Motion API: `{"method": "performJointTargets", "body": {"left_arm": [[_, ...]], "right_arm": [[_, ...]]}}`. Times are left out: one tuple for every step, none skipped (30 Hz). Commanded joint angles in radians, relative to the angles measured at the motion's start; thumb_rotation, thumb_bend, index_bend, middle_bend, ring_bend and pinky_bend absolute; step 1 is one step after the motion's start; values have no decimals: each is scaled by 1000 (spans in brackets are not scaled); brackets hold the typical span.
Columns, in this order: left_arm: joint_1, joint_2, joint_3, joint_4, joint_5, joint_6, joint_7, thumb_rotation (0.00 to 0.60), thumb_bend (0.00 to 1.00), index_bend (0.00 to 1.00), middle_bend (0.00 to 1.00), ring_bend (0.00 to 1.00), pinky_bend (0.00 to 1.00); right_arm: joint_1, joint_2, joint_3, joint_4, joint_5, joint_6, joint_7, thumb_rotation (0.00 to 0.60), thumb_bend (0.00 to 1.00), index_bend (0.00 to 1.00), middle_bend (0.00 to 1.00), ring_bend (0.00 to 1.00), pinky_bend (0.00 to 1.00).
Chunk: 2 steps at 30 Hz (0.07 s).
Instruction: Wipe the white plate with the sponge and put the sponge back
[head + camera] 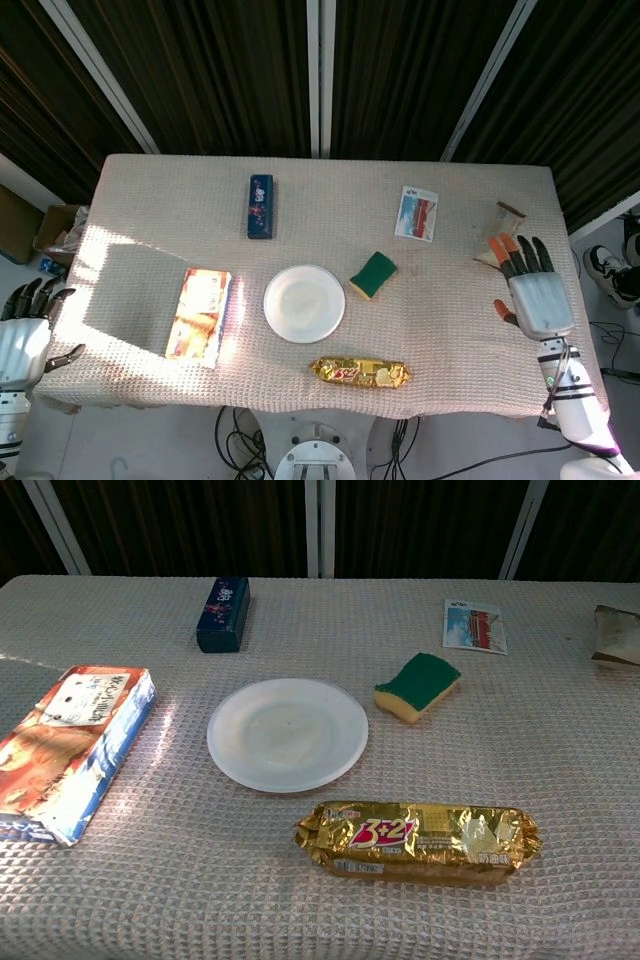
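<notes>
The white plate lies mid-table with nothing on it. The green and yellow sponge rests on the cloth just right of the plate, touched by no hand. My right hand hovers at the table's right edge, fingers spread and holding nothing, far from the sponge. My left hand hangs off the table's left edge, fingers apart and empty. Neither hand appears in the chest view.
A gold biscuit pack lies in front of the plate. An orange box sits left, a blue box behind. A small card and a wrapper lie far right.
</notes>
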State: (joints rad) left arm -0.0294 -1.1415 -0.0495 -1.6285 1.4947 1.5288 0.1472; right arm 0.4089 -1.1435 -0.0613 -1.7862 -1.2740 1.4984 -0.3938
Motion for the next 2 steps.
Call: {"method": "performJointTargets", "body": {"left_arm": [[-3,-2,0,-6,-4,-5,8,600,0,215,118,85,117],[-4,-3,0,-9,-5,-6,10,600,0,215,118,85,117]], "right_arm": [[-99,37,-35,-22,-62,87,73,600,132,0,78,0,0],[-111,35,-37,-18,-71,93,80,600,132,0,80,0,0]]}}
